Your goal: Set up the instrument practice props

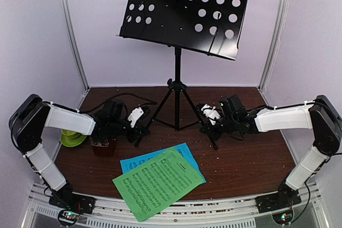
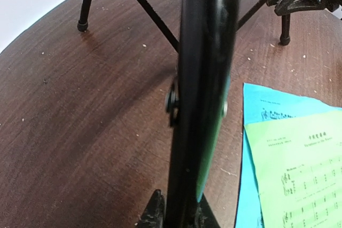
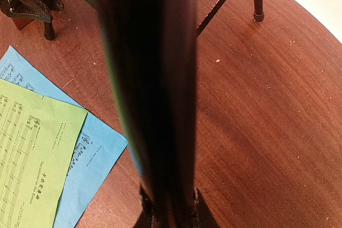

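Nearest me, a green sheet of printed music [image 1: 159, 184] overlaps a blue sheet of printed music [image 1: 187, 151]. Staves show, but the title print is too small to read. Beyond them, my left claw [image 1: 140, 127] and right claw [image 1: 208, 123] are each clenched on a leg of the black perforated tripod music stand [image 1: 176, 10], which stands mid-surface. The dark red-brown pyramid metronome [image 1: 103, 147] sits just left of my left claw on the brown wood-grain surface [image 1: 251, 158]. Pale walls [image 1: 107, 36] rise behind.

A black leg of the music stand [image 2: 206, 78] runs up the middle, held between the dark fingers [image 2: 155, 214] of the left tool [image 2: 179, 216] at the bottom edge. On the brown surface [image 2: 80, 132], at the right, the green sheet [image 2: 299, 174] lies partly over the blue sheet [image 2: 262, 100].
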`<state>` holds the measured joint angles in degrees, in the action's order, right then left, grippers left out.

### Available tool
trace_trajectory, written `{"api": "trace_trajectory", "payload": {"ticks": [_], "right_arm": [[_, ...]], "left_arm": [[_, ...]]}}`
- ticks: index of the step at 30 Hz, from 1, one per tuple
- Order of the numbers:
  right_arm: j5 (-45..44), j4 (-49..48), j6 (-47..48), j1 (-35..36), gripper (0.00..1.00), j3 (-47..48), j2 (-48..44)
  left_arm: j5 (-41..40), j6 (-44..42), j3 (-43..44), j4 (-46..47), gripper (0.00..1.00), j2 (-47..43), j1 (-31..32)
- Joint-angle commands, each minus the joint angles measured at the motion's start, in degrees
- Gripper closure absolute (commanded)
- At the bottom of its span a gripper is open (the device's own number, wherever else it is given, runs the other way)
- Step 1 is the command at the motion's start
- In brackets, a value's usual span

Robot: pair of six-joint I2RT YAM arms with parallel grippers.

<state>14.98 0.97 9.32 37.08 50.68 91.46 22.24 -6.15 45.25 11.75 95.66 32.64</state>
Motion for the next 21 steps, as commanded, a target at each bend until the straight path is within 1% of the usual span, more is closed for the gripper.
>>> {"api": "trace_trajectory", "payload": {"ticks": [1,4,7,10,16,19,21], "right_arm": [[-4.5,1.78,-6.86,-2.27,1.0,-3.08,-3.38],[-4.5,1.82,-6.86,-2.35,1.0,-2.43,-2.63],[-4.52,1.88,-6.99,-2.35,1.0,-0.26,-0.81],[-4.48,2.28,-7.04,-2.45,1.0,3.12,1.61],[-3.93,3.12,-6.87,-3.36,1.0,10.41,7.94],[-3.5,4.54,-6.78,-3.71,1.0,13.55,10.59],[-3.08,5.74,-6.42,-3.9,1.0,15.1,11.73]], "left_arm": [[-4.09,6.04,-4.55,-5.31,1.0,-1.08,-2.92],[-3.83,6.3,-4.99,-4.7,1.0,-0.6,-2.92],[-3.78,6.65,-3.31,-4.9,1.0,0.4,-2.88],[-4.47,7.07,0.02,-5.71,1.0,1.94,-2.91],[-4.71,7.06,10.08,-9.59,1.0,8.02,-3.06],[-4.01,7.39,13.52,-11.04,1.0,10.59,-3.32],[-3.61,7.62,14.3,-11.29,1.0,11.43,-3.58]]}}
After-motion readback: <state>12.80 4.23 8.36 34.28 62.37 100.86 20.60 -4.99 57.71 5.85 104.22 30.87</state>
